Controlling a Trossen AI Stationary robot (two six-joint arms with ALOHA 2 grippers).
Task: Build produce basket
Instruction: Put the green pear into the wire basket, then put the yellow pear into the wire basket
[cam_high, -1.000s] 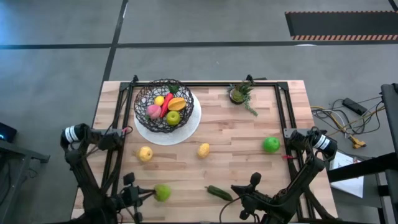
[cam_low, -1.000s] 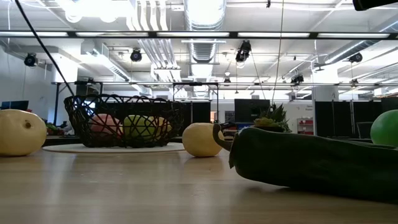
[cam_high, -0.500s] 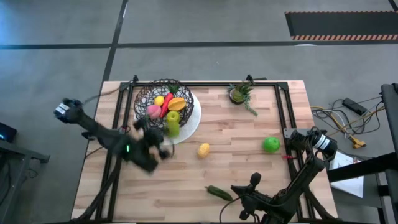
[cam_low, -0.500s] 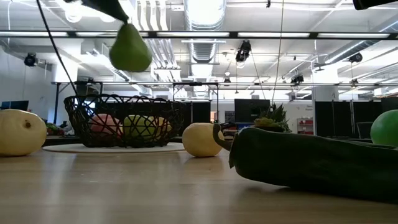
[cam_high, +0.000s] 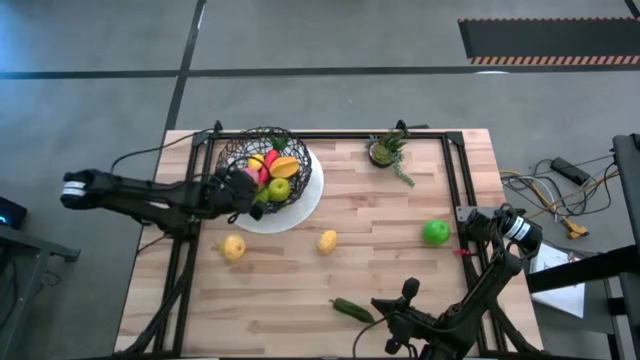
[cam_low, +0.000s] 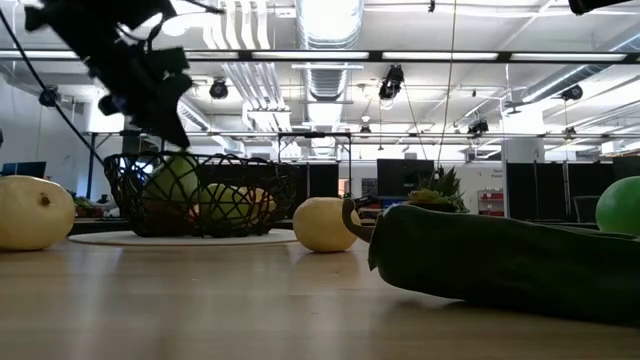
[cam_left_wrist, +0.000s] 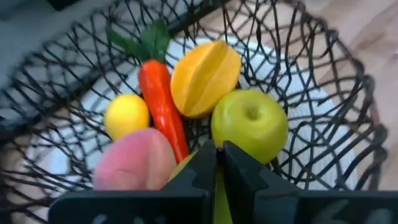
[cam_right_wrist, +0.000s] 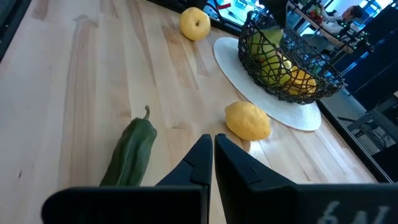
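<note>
Left gripper (cam_high: 248, 196): inside the basket (cam_high: 232, 162), fingers nearly closed on a green pear (cam_low: 173, 180).
Right gripper (cam_high: 404, 301): parked at the table's near edge, fingers together, holding nothing.
Basket contents: peach (cam_left_wrist: 127, 166), red pepper (cam_left_wrist: 161, 104), star fruit (cam_left_wrist: 204, 76), green apple (cam_left_wrist: 250, 124), small lemon (cam_left_wrist: 125, 115).
Loose produce: lemon, round yellow fruit, green apple, dark green pepper (cam_high: 352, 309).
Handling: probably light, rigid, smooth; round pieces may roll, so grip across the widest part.

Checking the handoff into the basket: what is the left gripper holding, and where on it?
The left gripper pinches a yellow-green fruit at its top, inside the basket.
</note>
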